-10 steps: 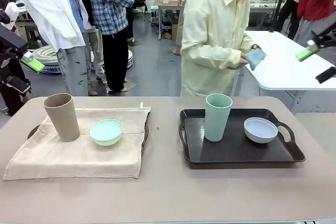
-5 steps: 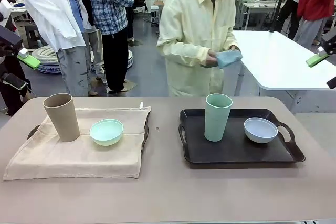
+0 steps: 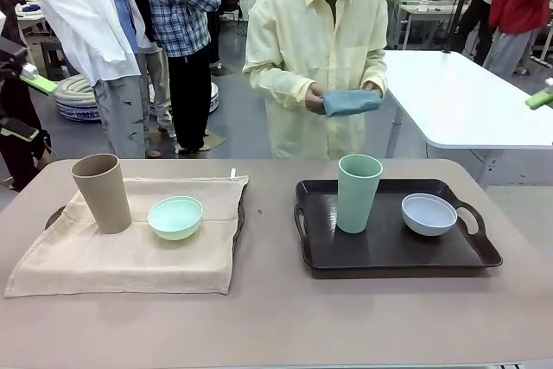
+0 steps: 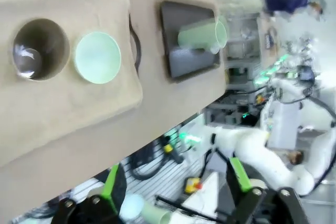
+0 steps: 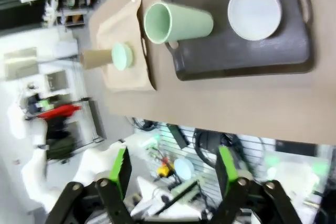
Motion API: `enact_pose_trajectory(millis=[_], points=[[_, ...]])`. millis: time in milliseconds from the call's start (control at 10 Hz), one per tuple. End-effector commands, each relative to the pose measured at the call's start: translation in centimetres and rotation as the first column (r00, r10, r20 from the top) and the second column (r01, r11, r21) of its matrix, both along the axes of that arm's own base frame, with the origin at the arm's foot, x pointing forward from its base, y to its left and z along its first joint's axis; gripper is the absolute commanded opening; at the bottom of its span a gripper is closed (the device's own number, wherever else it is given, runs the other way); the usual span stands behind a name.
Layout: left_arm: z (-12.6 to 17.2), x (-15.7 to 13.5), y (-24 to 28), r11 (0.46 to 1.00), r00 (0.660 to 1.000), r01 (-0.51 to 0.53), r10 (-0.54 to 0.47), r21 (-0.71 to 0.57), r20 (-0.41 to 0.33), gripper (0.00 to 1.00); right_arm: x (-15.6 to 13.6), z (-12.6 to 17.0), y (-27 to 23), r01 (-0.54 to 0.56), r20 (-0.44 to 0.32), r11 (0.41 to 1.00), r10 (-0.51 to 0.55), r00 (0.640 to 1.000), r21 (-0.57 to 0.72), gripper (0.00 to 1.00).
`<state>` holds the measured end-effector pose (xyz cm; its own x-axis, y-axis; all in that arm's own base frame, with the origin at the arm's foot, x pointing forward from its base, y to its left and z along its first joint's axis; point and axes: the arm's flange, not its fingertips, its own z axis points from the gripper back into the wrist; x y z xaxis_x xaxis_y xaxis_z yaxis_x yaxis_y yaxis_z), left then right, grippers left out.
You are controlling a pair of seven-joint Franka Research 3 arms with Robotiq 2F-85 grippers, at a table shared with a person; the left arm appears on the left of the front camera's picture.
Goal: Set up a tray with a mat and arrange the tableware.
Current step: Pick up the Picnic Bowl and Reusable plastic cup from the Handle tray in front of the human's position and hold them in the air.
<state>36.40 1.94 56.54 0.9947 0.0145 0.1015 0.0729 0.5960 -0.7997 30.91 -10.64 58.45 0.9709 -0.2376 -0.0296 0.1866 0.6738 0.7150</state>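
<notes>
A tan cup [image 3: 101, 193] and a mint green bowl [image 3: 174, 217] stand on a beige mat [image 3: 130, 248] draped over the left tray [image 3: 54, 213]. On the bare dark tray [image 3: 389, 252] at the right stand a pale green cup [image 3: 359, 193] and a greyish white bowl [image 3: 429, 213]. My left gripper [image 3: 30, 108] hangs open high off the table's left end. A green pad [image 3: 541, 99] of my right gripper shows at the right edge. From above, the left gripper [image 4: 176, 179] and right gripper [image 5: 173, 169] both stand open with nothing between their fingers.
A person in a pale yellow shirt stands at the far side, holding a folded blue cloth [image 3: 350, 101] in both hands above the table edge. Other people stand behind at the left. A white table [image 3: 458, 105] lies at the back right.
The person has turned to face the table and brought the blue cloth in front of the body. Both grippers have drifted outward towards the picture's edges.
</notes>
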Motion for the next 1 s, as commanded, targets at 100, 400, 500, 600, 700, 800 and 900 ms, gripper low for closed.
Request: enact_pose_trajectory(millis=[100, 400, 500, 600, 700, 800, 900], points=[[-1.4, 3.6, 4.0, 0.966, 0.989, -0.104, 0.075, -0.239, -0.126, 1.00, 2.1, -2.3, -8.0, 0.034, -0.058, 0.978, -0.022, 0.998, 0.207, 0.83], [-5.6, 5.2, 6.7, 0.947, 0.981, -0.110, 0.055, -0.303, -0.185, 1.00, 2.6, -7.6, -11.5, 0.046, -0.011, 0.936, -0.045, 0.999, 0.348, 0.83], [-6.6, 5.6, 7.8, 0.943, 0.979, -0.111, 0.049, -0.314, -0.199, 1.00, 2.6, -9.0, -12.4, 0.060, -0.008, 0.920, -0.062, 0.998, 0.386, 0.83], [-7.3, 5.7, 8.6, 0.941, 0.977, -0.108, 0.040, -0.320, -0.211, 1.00, 2.3, -9.8, -13.1, 0.073, -0.006, 0.910, -0.078, 0.997, 0.408, 0.83], [-7.3, 5.3, 9.4, 0.936, 0.979, -0.114, 0.048, -0.333, -0.199, 1.00, 2.0, -9.8, -13.3, 0.075, -0.004, 0.908, -0.081, 0.997, 0.412, 0.83], [-7.0, 5.1, 9.9, 0.934, 0.981, -0.118, 0.057, -0.338, -0.185, 1.00, 1.8, -9.6, -13.3, 0.080, -0.004, 0.907, -0.085, 0.996, 0.413, 0.83], [-6.9, 5.1, 10.0, 0.934, 0.983, -0.122, 0.065, -0.336, -0.173, 1.00, 1.7, -9.2, -13.1, 0.078, -0.008, 0.913, -0.082, 0.997, 0.400, 0.83]])
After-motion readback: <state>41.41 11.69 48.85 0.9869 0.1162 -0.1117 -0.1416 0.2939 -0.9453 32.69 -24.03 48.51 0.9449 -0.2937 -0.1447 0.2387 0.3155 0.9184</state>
